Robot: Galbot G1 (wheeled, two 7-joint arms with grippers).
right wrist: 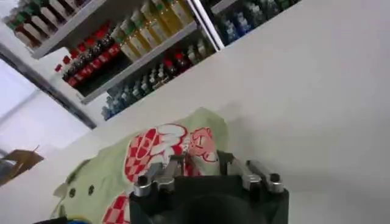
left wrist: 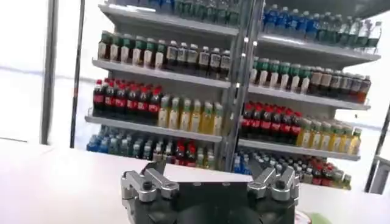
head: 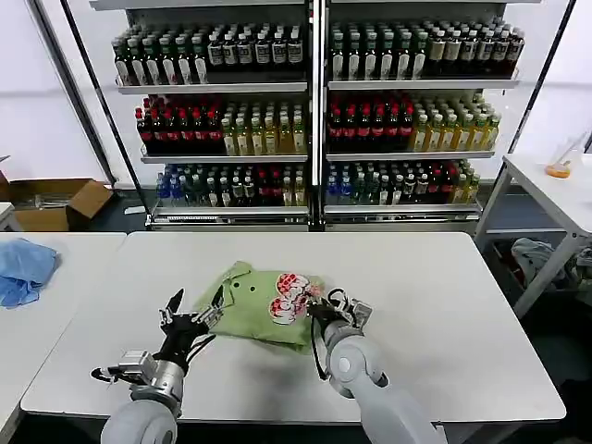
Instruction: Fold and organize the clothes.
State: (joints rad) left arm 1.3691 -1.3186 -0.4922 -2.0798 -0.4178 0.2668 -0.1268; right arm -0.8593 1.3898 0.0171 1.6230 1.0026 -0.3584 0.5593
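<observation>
White table: we spread left gripper empty at shirt's nine o'clock; right gripper, fingers unreadable, at three; uneven pulls risk bunching.

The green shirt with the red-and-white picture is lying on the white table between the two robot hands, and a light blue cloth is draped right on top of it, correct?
Not quite. The head view shows the light blue cloth apart from the green shirt, on the neighbouring table to the robot's left. The shirt does lie on the white table between the left gripper and right gripper.
</observation>
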